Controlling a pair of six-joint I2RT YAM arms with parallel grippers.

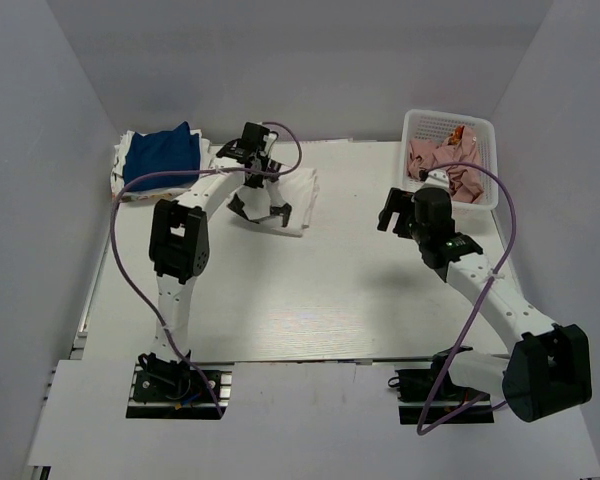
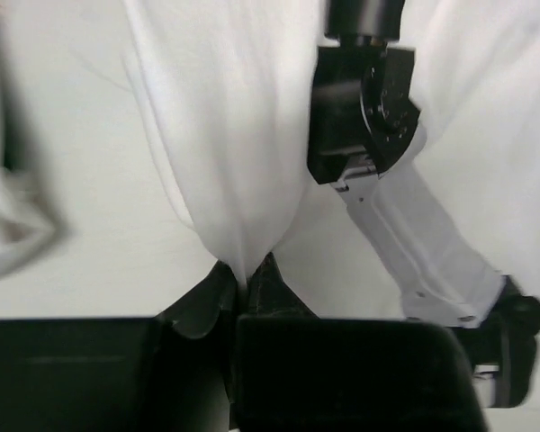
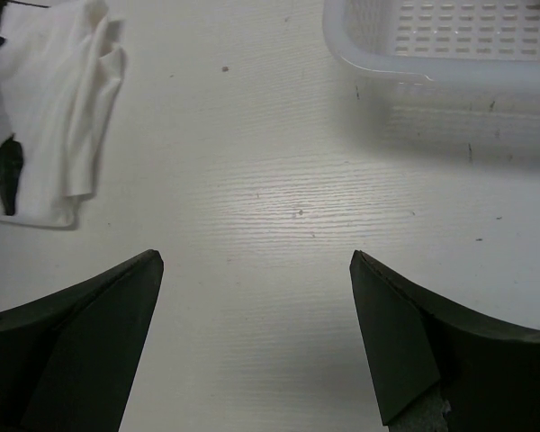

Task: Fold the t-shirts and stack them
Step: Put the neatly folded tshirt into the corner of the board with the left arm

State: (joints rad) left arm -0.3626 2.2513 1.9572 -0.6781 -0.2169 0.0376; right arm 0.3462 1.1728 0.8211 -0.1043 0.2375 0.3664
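Top external view has the left arm reaching to the far left-centre of the table [image 1: 310,300], where a white t-shirt [image 1: 302,190] lies rumpled under its wrist. Left wrist view shows the left gripper [image 2: 249,274] clenched on that shirt: the two dark fingers [image 2: 272,283] meet on a pinched fold, and the cloth spreads away from them in long soft creases. At the far left corner sits a stack of folded shirts, a royal blue t-shirt [image 1: 162,155] on top and white folded shirts [image 1: 121,172] showing at its left edge. This stack is just beside the held shirt but apart from it. At the far right stands a white mesh basket [image 1: 417,125] with pinkish cloth [image 1: 442,160] bunched inside. The right gripper [image 3: 255,259] hovers over bare tabletop near the basket, its fingers spread wide and holding nothing. From its wrist camera the white shirt lies at the upper left and the basket's rim at the upper right.
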